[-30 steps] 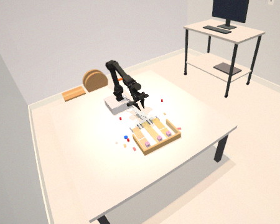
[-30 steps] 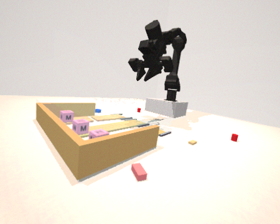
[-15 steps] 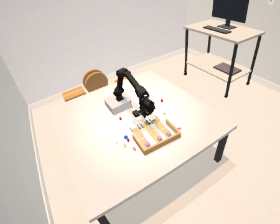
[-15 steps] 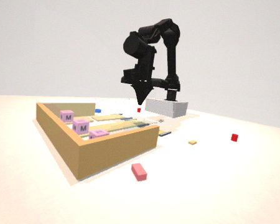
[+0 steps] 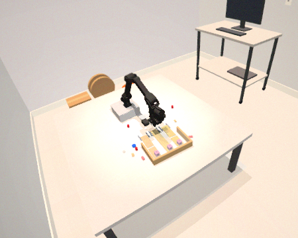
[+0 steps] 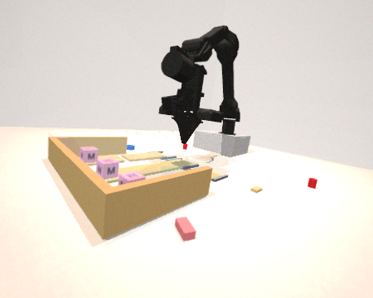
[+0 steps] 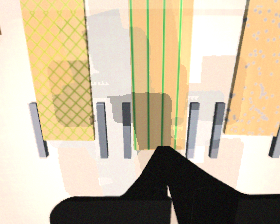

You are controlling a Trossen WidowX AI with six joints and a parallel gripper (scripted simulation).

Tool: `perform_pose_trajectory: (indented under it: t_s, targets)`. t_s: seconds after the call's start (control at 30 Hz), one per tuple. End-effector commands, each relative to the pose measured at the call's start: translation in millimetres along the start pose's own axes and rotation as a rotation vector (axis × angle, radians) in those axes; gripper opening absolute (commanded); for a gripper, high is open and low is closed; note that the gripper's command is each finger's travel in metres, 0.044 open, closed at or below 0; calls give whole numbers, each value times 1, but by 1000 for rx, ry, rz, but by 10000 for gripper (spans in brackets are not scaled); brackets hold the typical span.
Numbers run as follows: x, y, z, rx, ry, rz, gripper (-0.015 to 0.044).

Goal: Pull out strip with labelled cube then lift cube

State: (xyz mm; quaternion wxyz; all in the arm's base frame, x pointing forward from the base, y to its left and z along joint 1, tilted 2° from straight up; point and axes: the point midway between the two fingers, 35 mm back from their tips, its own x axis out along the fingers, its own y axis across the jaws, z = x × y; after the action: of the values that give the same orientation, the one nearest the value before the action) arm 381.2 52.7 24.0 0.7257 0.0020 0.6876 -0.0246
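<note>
My gripper is shut and empty, pointing down a little above the near end of the middle strip. The middle strip has green lengthwise lines and looks unbroken up to the middle cube. The cross-hatched strip and the speckled strip lie on either side; in the top view each outer strip shows a gap. Pink-purple cubes stand at the far ends: the middle cube, one outer cube and another. The middle cube shows an M.
A wooden frame walls the far end and sides. Dark guide rails flank the strips' near ends. Small loose pieces lie around, including a pink brick, a red cube and a blue disc.
</note>
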Motion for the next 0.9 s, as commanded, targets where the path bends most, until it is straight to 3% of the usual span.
perform_pose_trajectory:
  t_s: [0.0, 0.87]
  targets:
    - [11, 0, -2, -1, 15, 1, 0]
    - [54, -3, -3, -1, 15, 0, 0]
